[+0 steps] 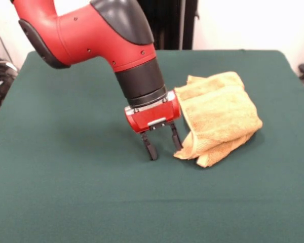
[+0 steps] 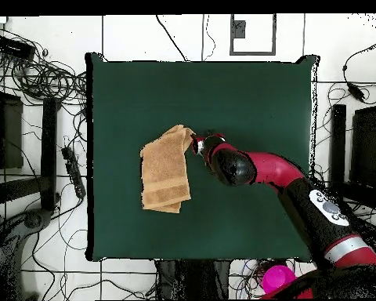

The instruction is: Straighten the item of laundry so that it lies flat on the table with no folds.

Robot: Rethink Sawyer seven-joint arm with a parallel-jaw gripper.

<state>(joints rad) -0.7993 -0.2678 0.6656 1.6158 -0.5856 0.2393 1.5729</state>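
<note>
Table [image 1: 66,202]: large rectangle under dark green cloth, filling most of the front view; in the overhead view [image 2: 246,102] its whole outline shows.
Arm [image 1: 86,30]: red and black, entering the front view from the top left corner and slanting down toward the middle of the table; in the overhead view [image 2: 277,168] it reaches from the bottom right corner, past the table's lower right corner, to the centre.
Arm pose: the black wrist section points downward and slightly toward the table's near edge in the front view, so the red gripper body sits tilted, not square to the cloth.
Towel [image 1: 220,114]: orange-tan terry, folded over on itself in layers with a rolled edge on its upper side; it lies a little off the table's centre, well clear of every edge. In the overhead view [image 2: 165,171] it is a narrow folded strip running toward the top and bottom edges, with a paler woven band near its lower end.
Gripper [image 1: 163,144]: two thin black fingers [image 1: 151,148] spread apart with a clear gap between them, tips down at or just above the green cloth.
Gripper contact: nothing is between the fingers; one finger stands just beside the towel's folded lower corner, and whether it touches the fabric cannot be told.
</note>
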